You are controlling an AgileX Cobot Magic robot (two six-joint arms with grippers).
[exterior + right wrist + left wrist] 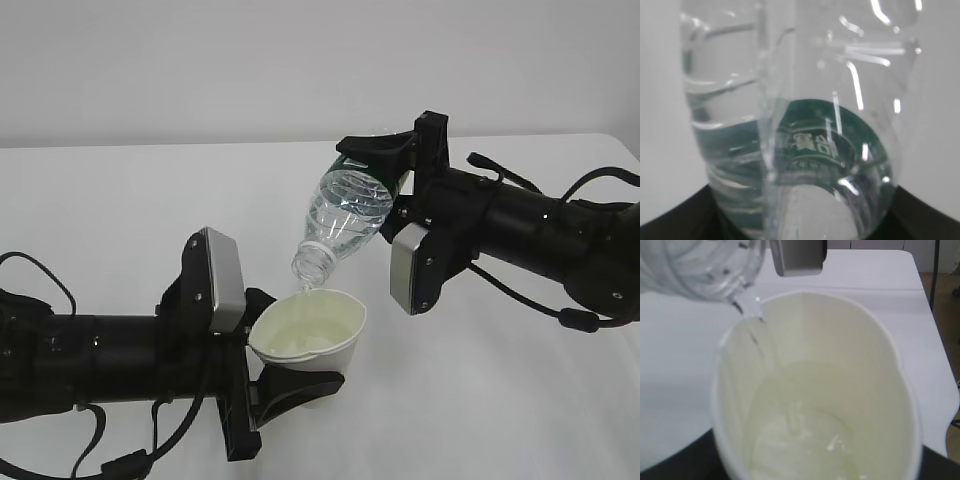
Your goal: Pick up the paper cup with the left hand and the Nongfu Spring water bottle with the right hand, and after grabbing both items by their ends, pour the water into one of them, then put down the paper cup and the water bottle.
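Both arms are showing as matte black cylindrical links. The left hand (290,385) is wearing a silver-grey rounded wrist plate beside its black two-fingered gripper; thin black cables are looping beneath it. The right hand (385,165) is carrying a matching silver-grey plate and looping black cable.

A white table (120,200) spreads bare and matte beneath the jaws of the left hand (300,385) and the right hand (375,165), reaching well beyond them on every side. Behind the right hand's jaws the table's far edge meets a plain pale grey wall (200,60). In the left wrist view the tabletop runs ahead of the jaws to a rounded far corner. To the right of it lies a strip of brown floor (946,315), crossed by a thin dark upright line (936,270), too blurred to identify.
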